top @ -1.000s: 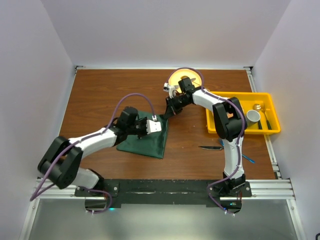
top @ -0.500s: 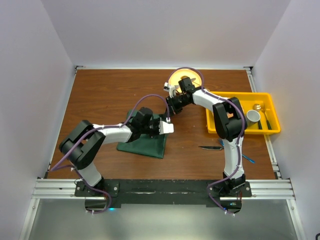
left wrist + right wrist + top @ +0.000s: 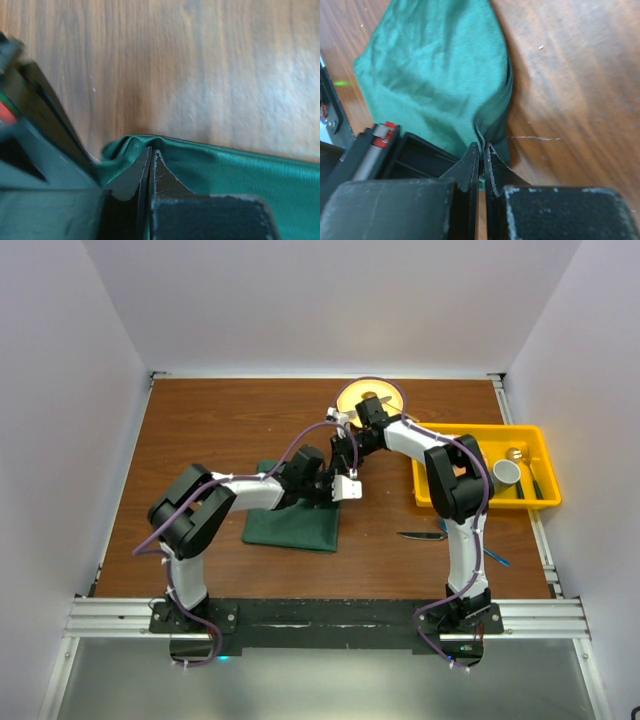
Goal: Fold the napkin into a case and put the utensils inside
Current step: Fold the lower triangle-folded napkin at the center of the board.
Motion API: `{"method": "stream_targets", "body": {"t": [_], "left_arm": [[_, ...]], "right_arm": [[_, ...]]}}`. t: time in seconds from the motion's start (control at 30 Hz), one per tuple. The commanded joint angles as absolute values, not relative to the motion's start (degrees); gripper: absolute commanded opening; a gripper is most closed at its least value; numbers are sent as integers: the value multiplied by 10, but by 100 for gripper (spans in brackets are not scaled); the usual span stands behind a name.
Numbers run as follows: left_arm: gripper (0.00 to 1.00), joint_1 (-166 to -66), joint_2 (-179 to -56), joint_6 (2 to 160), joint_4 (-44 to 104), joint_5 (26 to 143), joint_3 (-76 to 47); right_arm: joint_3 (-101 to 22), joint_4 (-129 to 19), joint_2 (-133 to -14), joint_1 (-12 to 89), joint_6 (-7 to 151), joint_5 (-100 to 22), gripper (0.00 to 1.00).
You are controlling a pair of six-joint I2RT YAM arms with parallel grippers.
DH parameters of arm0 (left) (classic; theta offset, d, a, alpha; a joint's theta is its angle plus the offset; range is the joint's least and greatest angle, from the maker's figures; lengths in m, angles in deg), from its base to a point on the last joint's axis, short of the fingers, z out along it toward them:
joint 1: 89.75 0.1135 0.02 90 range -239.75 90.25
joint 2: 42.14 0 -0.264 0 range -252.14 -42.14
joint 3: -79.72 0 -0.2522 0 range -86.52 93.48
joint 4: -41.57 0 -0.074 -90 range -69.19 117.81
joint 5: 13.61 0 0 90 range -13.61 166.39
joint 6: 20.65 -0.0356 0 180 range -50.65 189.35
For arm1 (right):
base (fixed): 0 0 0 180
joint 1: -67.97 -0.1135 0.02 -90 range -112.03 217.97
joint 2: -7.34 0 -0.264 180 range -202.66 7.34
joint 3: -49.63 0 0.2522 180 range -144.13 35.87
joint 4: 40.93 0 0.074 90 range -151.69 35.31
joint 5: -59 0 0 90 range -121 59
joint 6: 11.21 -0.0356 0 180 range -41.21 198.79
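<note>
Fold step. Left claw is closed tight on the napkin edge, and right claw pinches cloth just beside it. Napkin lies part-folded on the worktop, centre-left. Best to move both claws level and together and align edges before release, or the fold likely skews.

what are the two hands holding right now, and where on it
Both hold the dark green soft cloth napkin. The left hand pinches a raised fold at its edge; the right hand pinches a bunched bit of its edge.

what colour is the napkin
The napkin is plain dark green, clearest in the right wrist view.
</note>
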State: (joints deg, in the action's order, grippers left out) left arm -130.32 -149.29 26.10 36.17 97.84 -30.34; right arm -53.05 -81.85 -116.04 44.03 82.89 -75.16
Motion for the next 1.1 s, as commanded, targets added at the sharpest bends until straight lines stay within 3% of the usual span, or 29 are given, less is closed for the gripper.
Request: {"method": "stream_targets", "body": {"t": [0.0,0.13,0.33,0.47,0.67,1.07], "left_arm": [[0,-1307,-1519,243,294,989,-260],[5,-1305,-1505,254,256,965,-240],[12,-1286,-1359,287,162,998,-252],[11,-1261,-1308,267,48,1010,-288],[7,-1214,-1269,250,19,991,-385],[0,-1124,-1309,454,-6,1039,-360]], "right_arm": [[-518,-840,-1122,426,823,-781,0],[-518,-849,-1137,422,841,-764,0],[-541,-859,-1160,422,867,-742,0],[-551,-864,-1161,422,875,-742,0],[-547,-879,-1142,419,914,-747,0],[-489,-856,-1088,394,981,-713,0]]}}
